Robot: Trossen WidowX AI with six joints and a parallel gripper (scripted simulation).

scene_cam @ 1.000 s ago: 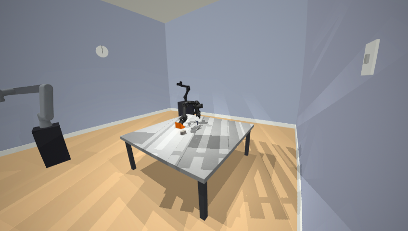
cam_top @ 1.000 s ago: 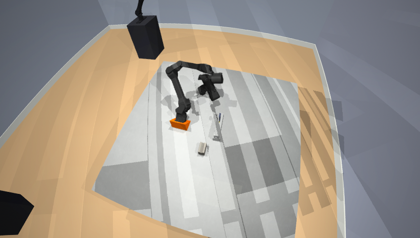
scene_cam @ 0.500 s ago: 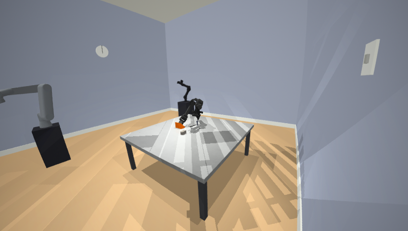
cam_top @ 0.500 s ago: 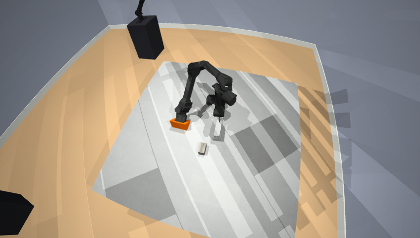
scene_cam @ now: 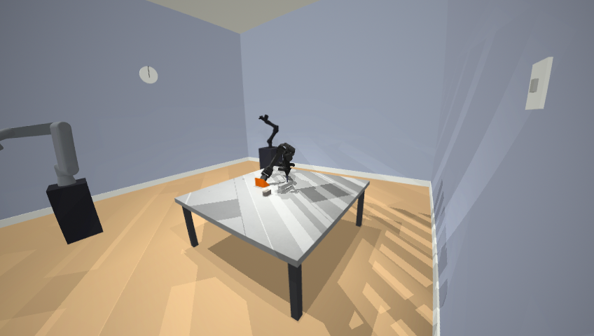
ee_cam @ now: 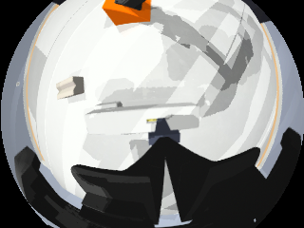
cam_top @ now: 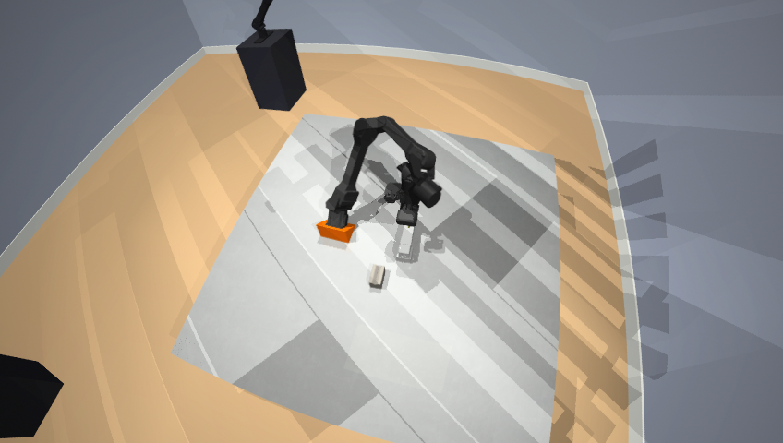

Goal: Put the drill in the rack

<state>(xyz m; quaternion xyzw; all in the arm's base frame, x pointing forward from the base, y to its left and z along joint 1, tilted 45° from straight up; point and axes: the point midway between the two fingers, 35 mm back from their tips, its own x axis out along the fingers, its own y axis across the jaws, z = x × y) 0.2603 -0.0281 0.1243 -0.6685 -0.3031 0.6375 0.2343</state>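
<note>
A long pale grey holder lies on the table. A dark navy piece stands at it, with a small yellow part beside it in the wrist view. Which of these is the key and which the drill is too small to tell. A small beige block with a V groove, seemingly the rack, sits apart from the holder. My gripper is shut with nothing seen between its fingers. It points down over the navy piece and hides part of it; whether they touch is unclear.
The orange arm base stands on the table near the holder and block. Another arm on a dark pedestal stands beyond the table. Shadow stripes cross the tabletop.
</note>
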